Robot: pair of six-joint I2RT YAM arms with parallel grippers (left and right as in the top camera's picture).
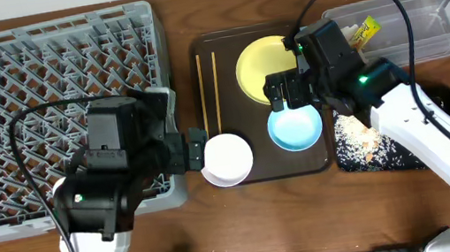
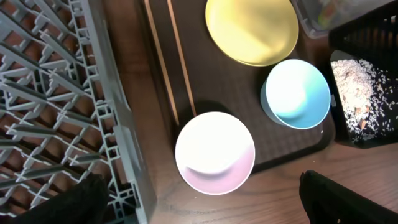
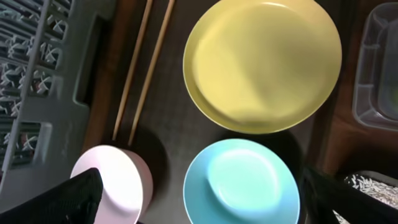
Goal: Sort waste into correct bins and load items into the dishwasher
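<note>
The grey dish rack [image 1: 70, 104] stands at the left. On the brown serving tray [image 1: 272, 168] lie the chopsticks [image 1: 209, 92], the yellow plate [image 1: 263, 67], the light blue bowl [image 1: 297, 130] and the white bowl [image 1: 228, 158]. My left gripper [image 1: 197, 151] is open and empty, just left of the white bowl [image 2: 214, 152]. My right gripper [image 1: 292, 96] is open and empty above the light blue bowl [image 3: 242, 183]. The snack wrapper [image 1: 365, 31] lies in the clear tub [image 1: 423, 16]. Rice crumbs [image 1: 361, 137] lie in the black tray [image 1: 408, 157]. The small white cup is out of view.
The rack's right wall [image 2: 124, 143] stands close beside the brown tray's left edge. The clear tub sits at the back right, and the black tray is in front of it, partly under my right arm. Bare wooden table [image 1: 292, 214] lies in front of the brown tray.
</note>
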